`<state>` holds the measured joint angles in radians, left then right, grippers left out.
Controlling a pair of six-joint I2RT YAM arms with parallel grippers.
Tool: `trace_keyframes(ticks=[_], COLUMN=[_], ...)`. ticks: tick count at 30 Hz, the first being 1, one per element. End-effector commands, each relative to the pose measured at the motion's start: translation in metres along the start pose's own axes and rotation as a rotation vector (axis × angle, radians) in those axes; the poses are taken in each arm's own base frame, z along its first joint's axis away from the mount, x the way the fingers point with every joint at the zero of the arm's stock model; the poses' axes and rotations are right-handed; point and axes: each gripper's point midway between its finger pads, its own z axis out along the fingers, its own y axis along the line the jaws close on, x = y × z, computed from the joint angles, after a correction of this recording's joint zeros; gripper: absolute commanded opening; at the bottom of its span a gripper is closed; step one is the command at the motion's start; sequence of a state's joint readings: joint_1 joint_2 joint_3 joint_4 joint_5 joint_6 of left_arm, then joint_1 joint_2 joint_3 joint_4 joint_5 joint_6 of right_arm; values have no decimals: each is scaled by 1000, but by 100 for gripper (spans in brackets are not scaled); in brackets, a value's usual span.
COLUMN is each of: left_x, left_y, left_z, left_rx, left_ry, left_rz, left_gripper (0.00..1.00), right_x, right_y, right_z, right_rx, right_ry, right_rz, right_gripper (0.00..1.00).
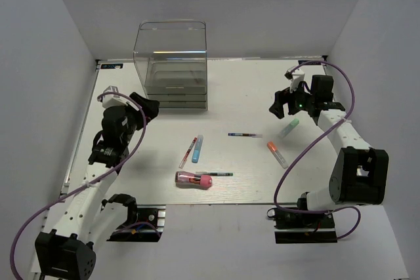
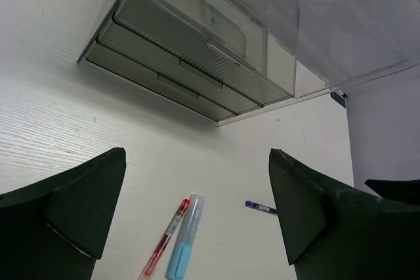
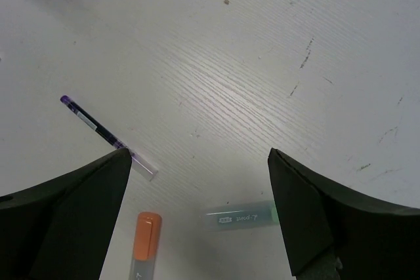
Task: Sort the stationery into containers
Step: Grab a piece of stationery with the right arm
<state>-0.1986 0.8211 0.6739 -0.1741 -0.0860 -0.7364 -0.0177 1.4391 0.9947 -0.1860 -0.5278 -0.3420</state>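
Both arms looked to be reaching for a first pick. The left gripper (image 1: 147, 107) and right gripper (image 1: 282, 104) each hung spread wide and empty, while the stationery lay loose on the white table (image 1: 249, 83), well apart from the tall clear plastic box with shallow drawers at its base (image 1: 172, 50). The right one hovered near a short teal marker (image 3: 239, 217) and an orange-capped clear marker (image 3: 147, 234), and the left faced a slim red pen (image 2: 167, 235) beside a light-blue marker (image 2: 186, 237). The next move probably called for lowering the right fingers astride the teal marker's barrel, then closing.
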Motion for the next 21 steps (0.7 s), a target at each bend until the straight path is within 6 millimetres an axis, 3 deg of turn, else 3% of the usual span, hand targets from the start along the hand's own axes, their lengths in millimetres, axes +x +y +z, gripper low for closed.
trace_keyframes(ticks=[1, 8, 15, 17, 21], left_x=[3, 12, 27, 32, 45], left_y=[-7, -1, 0, 2, 2], left_z=[4, 18, 25, 28, 36], left_rx=[29, 5, 24, 39, 76], left_ry=[9, 34, 52, 53, 69], left_rz=[-35, -82, -138, -154, -193], left_gripper=[99, 99, 99, 97, 85], right_x=[-17, -6, 2, -1, -11], right_y=[5, 45, 51, 54, 65], right_z=[-4, -11, -10, -12, -11], right_rx=[-36, -270, -300, -310, -363], right_ry=[-48, -60, -70, -96, -150], right_rz=[-36, -191, -266, -292, -311], right_gripper=[90, 90, 90, 86, 61])
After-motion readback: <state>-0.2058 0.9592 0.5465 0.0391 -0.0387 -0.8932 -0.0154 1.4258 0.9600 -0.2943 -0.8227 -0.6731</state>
